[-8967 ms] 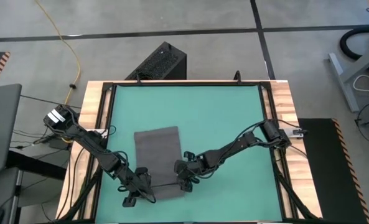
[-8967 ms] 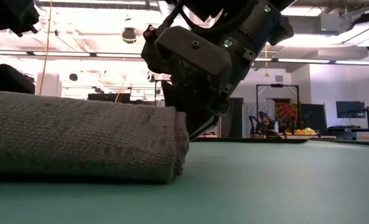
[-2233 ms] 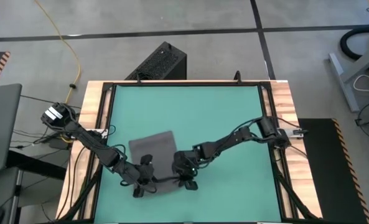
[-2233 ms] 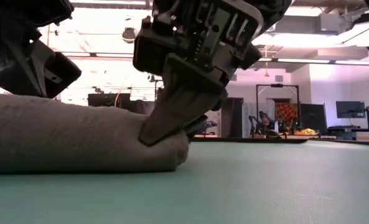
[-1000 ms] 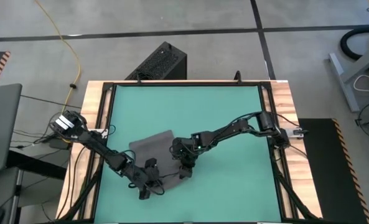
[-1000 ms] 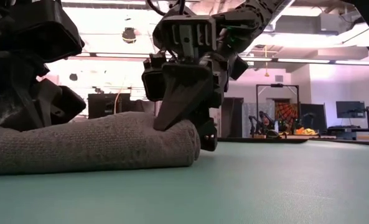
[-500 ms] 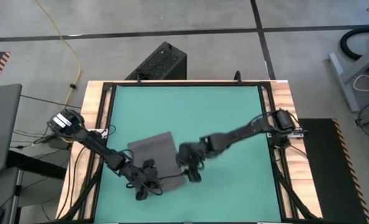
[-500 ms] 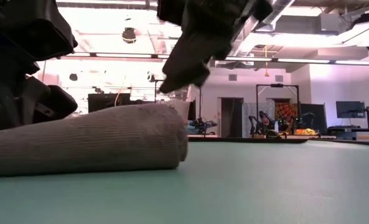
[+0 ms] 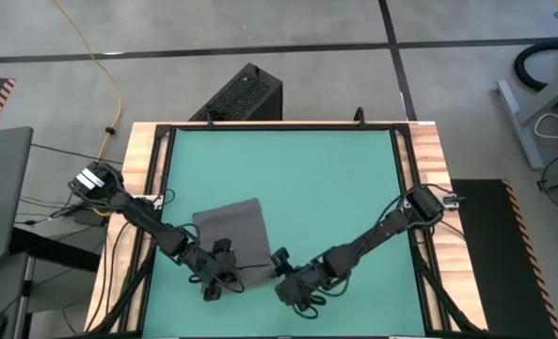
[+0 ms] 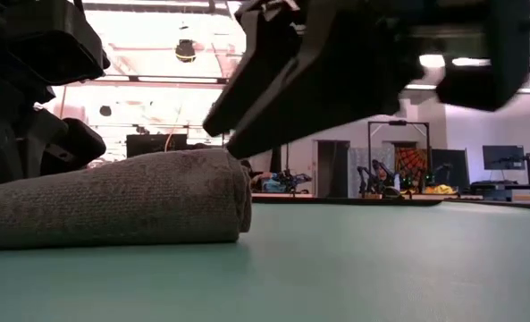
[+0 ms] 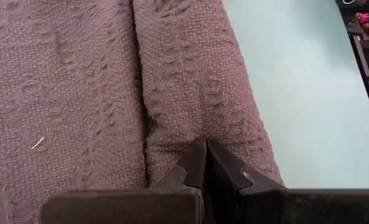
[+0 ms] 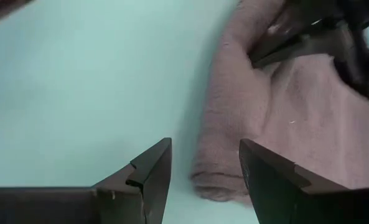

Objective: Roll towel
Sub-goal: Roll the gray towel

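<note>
High view: the dark grey rectangular cloth towel (image 9: 233, 234) lies on the green table mat (image 9: 288, 160), at about 8 o'clock from the mat's centre, with its near end rolled. The left gripper (image 9: 224, 274) rests on that rolled end. The right gripper (image 9: 284, 273) sits at 3 o'clock of the roll, just beside its end, apart from the cloth.

Low view: the towel (image 10: 113, 207) shows as a thick roll lying flat on the mat (image 10: 381, 268). The right gripper (image 10: 233, 125) hangs just above the roll's end, not touching it.

Left wrist view: the left gripper (image 11: 206, 163) has its 2 fingers pressed together, tips pinched on a fold of the towel (image 11: 78, 81).

Right wrist view: the right gripper (image 12: 203, 168) has its 2 fingers spread apart, holding nothing. The towel's rolled end (image 12: 234, 149) lies just beyond the fingertips.
</note>
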You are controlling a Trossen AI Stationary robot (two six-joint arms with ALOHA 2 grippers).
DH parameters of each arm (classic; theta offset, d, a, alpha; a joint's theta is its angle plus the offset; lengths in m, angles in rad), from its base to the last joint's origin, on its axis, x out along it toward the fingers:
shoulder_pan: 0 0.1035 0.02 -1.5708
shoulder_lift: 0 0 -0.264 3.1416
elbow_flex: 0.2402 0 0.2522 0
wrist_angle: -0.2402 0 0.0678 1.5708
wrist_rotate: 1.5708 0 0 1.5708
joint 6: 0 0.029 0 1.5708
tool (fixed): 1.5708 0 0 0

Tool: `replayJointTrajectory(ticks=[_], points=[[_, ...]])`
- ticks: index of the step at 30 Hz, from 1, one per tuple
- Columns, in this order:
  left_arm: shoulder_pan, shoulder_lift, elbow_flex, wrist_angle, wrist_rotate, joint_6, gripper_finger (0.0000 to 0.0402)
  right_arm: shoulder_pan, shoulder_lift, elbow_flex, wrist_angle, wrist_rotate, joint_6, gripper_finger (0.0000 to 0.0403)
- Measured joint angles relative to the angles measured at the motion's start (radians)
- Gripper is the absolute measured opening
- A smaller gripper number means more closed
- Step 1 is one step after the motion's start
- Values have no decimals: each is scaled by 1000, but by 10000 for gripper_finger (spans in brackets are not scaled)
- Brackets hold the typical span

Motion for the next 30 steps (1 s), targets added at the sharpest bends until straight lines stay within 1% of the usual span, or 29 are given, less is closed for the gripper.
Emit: replayJointTrajectory(ticks=[4, 9, 11, 13, 17, 20, 22, 27, 28, 30], points=[[0, 0, 0, -1, -1, -6, 0, -12, 0, 0, -7, -45, 58, 212], [0, 0, 0, -1, 0, -13, 0, -37, 0, 0, -1, -68, 68, 211], [0, 0, 0, -4, 0, -17, 0, -47, 0, 0, 1, -114, 69, 211], [0, 0, 1, -9, 0, -19, 0, -58, 23, 1, 20, -137, 71, 211], [0, -1, 1, -11, 2, -20, 0, -73, 91, 0, 74, -135, 32, 211], [1, -1, 1, -7, 34, -21, 0, -86, 134, 3, 114, -87, 10, 211], [-5, -3, 1, -3, 50, -21, 0, -97, 143, 3, 119, -66, 9, 211], [-15, -38, 1, -3, 63, -19, 0, -131, 141, 3, 116, -68, 8, 210], [-16, -50, 1, -5, 63, -14, 0, -142, 140, 3, 115, -90, 8, 207], [-16, -88, 1, -14, 61, 0, 0, -173, 138, 3, 111, -178, 31, 187]])
